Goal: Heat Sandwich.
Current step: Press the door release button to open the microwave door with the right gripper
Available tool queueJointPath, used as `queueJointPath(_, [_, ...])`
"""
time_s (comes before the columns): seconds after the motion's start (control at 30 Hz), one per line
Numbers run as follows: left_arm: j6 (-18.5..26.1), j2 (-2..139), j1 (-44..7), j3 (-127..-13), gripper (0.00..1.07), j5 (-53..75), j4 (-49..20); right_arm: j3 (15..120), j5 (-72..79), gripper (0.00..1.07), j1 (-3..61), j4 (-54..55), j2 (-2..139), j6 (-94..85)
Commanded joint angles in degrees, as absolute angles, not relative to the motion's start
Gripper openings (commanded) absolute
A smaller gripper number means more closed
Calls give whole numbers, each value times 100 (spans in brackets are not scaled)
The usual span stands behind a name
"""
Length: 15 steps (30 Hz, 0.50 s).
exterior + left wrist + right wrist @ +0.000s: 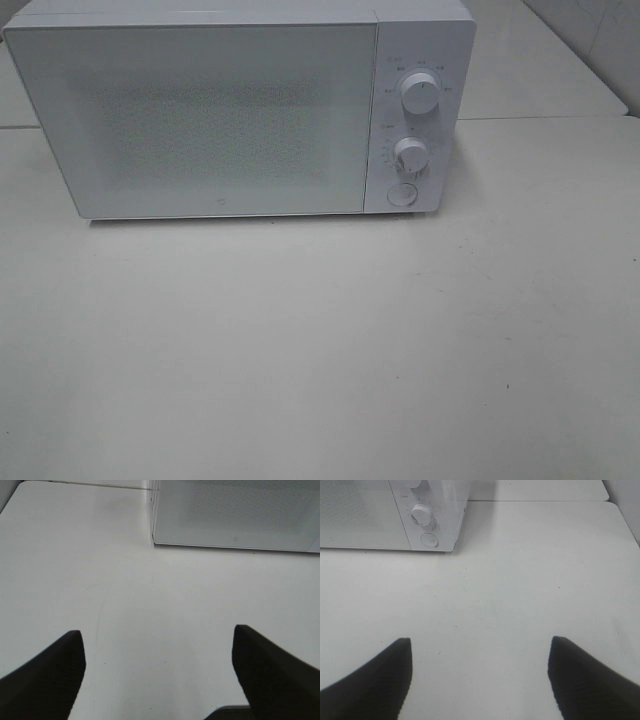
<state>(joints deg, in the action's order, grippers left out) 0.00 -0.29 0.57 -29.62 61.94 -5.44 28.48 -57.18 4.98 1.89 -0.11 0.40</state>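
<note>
Fingers (50, 675) of the left gripper (157, 630), two dark tapered ones, stand spread as wide as they go. Nothing lies between them, and they touch only air above the bare white table (75, 555). Ahead of this gripper is the lower left corner of the microwave (235, 515), which rests on the table.

From the high camera there is one white microwave (200, 110) at the back of the table (320, 350), with its door shut. Its right-hand panel carries two round knobs, an upper knob (420, 92) and a lower knob (411, 153), with one round button (402, 194) beneath them. Neither arm shows in this view.

The right gripper (480, 640) likewise has its two fingers (590, 680) fully apart, holding nothing, over open tabletop. The microwave's control panel (427, 520) is ahead of it.

The sandwich shows in no view, so its place cannot be told.
</note>
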Motion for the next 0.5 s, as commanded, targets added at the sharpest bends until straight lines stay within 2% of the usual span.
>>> queueJointPath(0.03, [0,-69,63,-2945,76,6113,-573,2842,-5707,74,487,269,-183,-309])
queueJointPath(0.37, [0,-69,63,-2945,76,6113,-573,2842,-5707,74,453,315,-183,-338])
queueJointPath(0.5, [0,-69,63,-2945,76,6113,-573,2842,-5707,74,149,372,-183,-338])
